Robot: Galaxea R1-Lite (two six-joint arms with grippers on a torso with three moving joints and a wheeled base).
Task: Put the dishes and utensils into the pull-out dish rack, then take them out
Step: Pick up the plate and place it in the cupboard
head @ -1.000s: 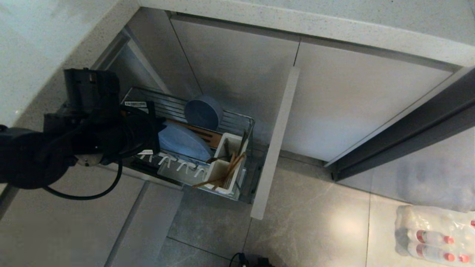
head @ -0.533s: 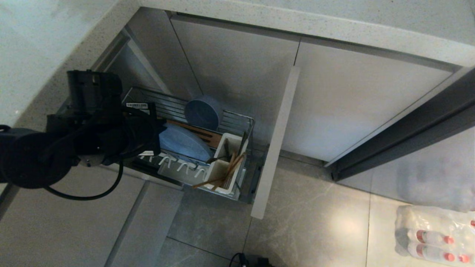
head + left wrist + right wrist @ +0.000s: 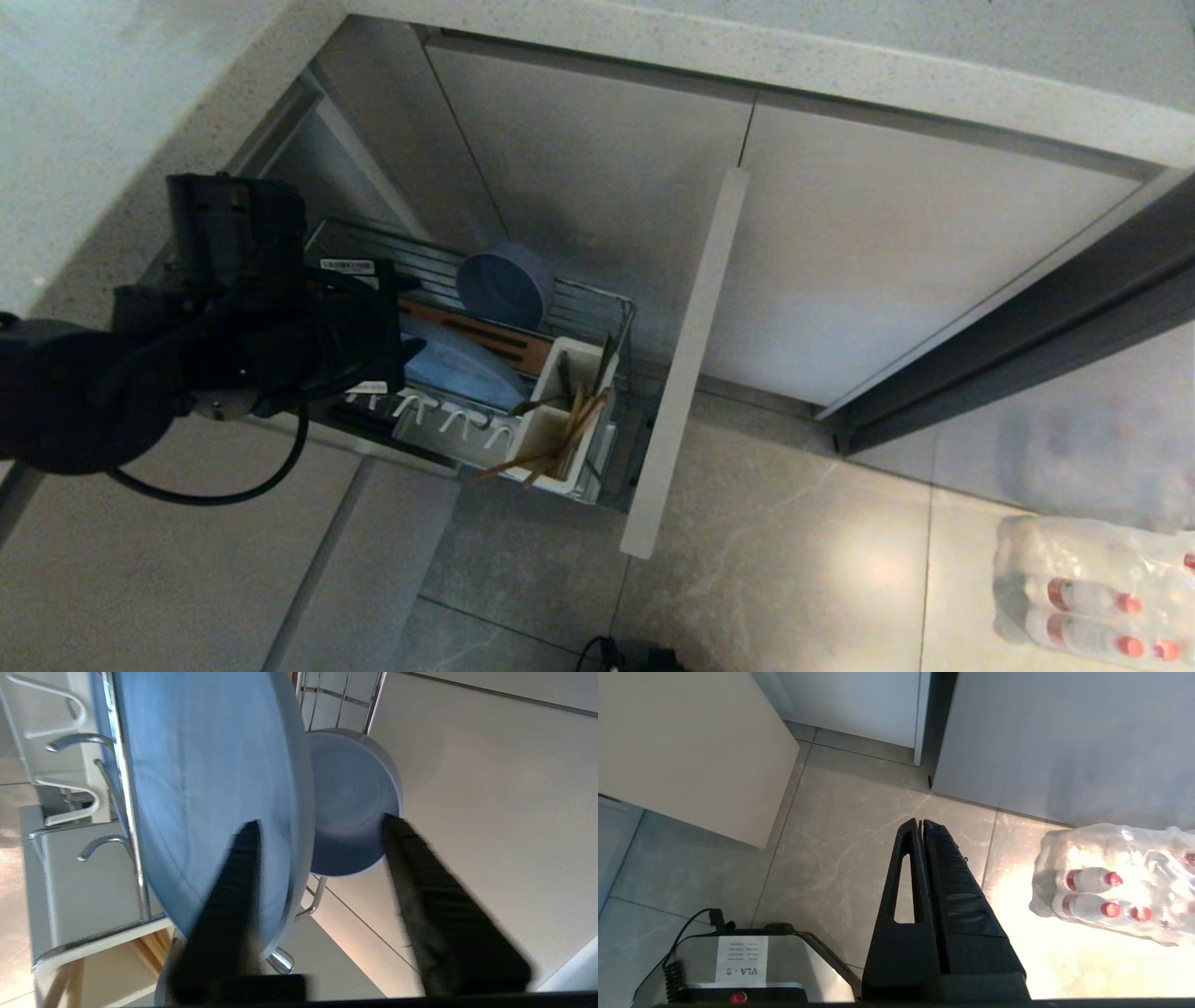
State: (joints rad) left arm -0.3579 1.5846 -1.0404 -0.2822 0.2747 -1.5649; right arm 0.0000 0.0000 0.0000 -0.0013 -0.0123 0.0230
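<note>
I had the left gripper at the near end of the pull-out dish rack, its jaws standing apart with the rim of the dusty-blue plate between them. One finger lay across the plate's face; the other finger stood clear of the rim with a gap showing, so I was not clamping the plate. Whether the first finger actually touched the plate I could not tell.

From the head camera the plate stood on edge in the rack just ahead of the gripper, beside the brown slotted wooden strip. Beyond the plate, farther from my fingers, the small blue bowl sat tipped on its side against the rack's wire back; in the wrist view the bowl showed between my two fingers, behind the plate's rim. The white hooks ran along the rack's floor-side edge below the plate.

At the far end from the gripper, next to the beige front panel, the white utensil caddy held the wooden chopsticks, leaning out over its edge. The fork I could not pick out for certain.

My right gripper hung over the floor tiles with its fingers pressed together, empty, with a shrink-wrapped pack of water bottles off to one side of it.
</note>
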